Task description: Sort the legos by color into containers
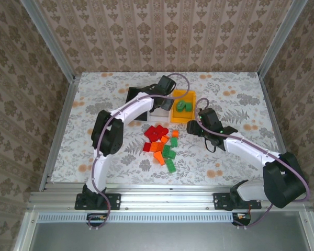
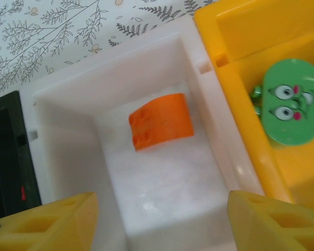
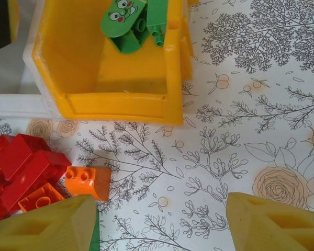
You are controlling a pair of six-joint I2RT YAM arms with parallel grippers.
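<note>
Over the white plastic bin (image 2: 115, 57) your left gripper (image 2: 162, 230) hangs wide open, empty; you've one curved orange brick (image 2: 161, 121) inside, green bricks (image 2: 293, 102) in the yellow plastic bin (image 2: 251, 31), a mixed pile (image 1: 161, 144) left

- The counter (image 1: 94, 151), covered in a white cloth printed with grey leaves and orange blossoms, is lying under the left tool (image 2: 162, 227) and the right tool (image 3: 162, 225) and spreading out on every side of them.
- The walls (image 1: 162, 31), papered in a beige damask pattern, are standing beyond the tools and on both sides of them.
- Two aluminium posts (image 1: 49, 39) are rising at the far corners.
- An aluminium rail (image 1: 162, 197) is running behind the tools.
- Soft, even light is falling on the counter.
</note>
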